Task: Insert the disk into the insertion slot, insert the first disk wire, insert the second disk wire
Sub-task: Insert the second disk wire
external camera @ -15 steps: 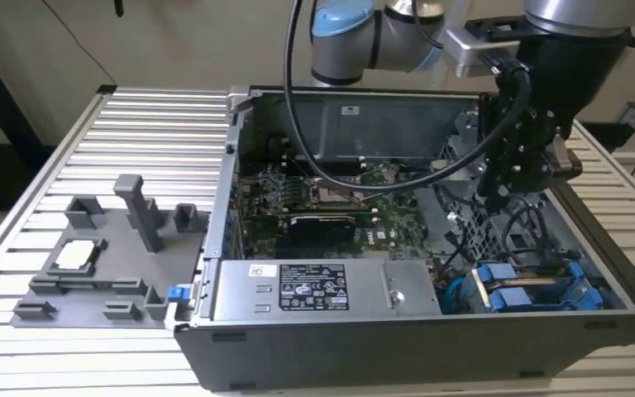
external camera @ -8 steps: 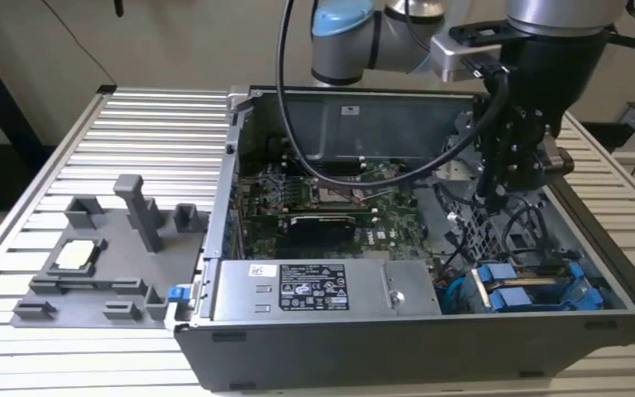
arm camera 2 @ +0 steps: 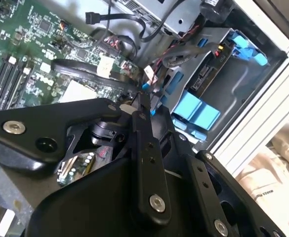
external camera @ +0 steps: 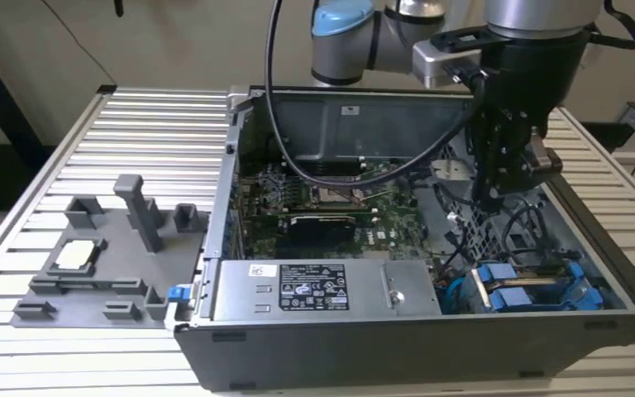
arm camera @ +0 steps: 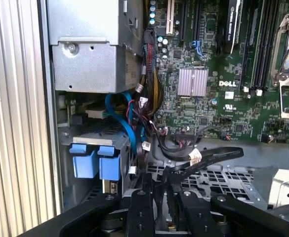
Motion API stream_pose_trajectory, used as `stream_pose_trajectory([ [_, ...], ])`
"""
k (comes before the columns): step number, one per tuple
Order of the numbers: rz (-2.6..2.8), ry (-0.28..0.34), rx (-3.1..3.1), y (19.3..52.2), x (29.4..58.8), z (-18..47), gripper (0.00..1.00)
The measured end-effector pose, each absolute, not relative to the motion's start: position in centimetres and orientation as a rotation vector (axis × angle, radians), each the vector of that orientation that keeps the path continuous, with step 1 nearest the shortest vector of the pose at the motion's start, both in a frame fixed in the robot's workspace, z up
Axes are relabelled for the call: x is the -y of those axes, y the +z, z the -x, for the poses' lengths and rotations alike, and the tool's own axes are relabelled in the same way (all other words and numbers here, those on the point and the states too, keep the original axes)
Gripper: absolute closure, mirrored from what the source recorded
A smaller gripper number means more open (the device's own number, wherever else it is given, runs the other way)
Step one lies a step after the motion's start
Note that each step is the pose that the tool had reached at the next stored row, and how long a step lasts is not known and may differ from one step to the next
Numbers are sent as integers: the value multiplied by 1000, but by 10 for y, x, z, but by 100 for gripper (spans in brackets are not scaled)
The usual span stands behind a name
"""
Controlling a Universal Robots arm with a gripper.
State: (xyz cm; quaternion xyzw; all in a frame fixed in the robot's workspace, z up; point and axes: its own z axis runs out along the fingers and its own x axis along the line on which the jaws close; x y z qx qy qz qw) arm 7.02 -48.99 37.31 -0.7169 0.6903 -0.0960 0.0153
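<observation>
Exterior view: one open computer case (external camera: 428,347) on a slatted metal counter (external camera: 152,124). We list the contents as they stand.

Hand (external camera: 503,192): hangs inside the case, upper right of the exterior view, well apart from the drive cage. In both wrist views its fingers (arm camera 2: 143,143) stand close together. We judge them still partly open around the end of a black wire (arm camera: 196,156), a flat lead with a white tag that loops across the case floor.

Disk (external camera: 514,298): lower right of the exterior view, lodged in the insertion slot (arm camera: 92,142) of the dark-grey cage. Two blue carriers lie side by side there, and we cannot tell which of the pair is ours.

Blue flat wire (arm camera: 127,123): runs toward the cage beside a bundle of thin coloured leads. Its end is hidden.

Power-supply box (external camera: 307,288): silver, labelled, lower middle of the exterior view, just beside the cage.

Motherboard (external camera: 329,211): centre of the case.

Grey fixture tray (external camera: 97,265): on the counter at the exterior view's left, outside the case.

State of work, as we judge it: seating the disk looks done, since both carriers sit fully home. The first wire appears not yet gripped and not plugged in, its end being away from the disk. Nothing shows the second wire as fitted.
</observation>
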Motion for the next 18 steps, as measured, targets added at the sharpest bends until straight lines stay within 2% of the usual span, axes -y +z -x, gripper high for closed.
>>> stream_pose_trajectory([
  [6, 2215, -347, -2123, 368, 489, -66, 73],
  [18, 2230, -368, -2107, 363, 489, -64, 73],
])
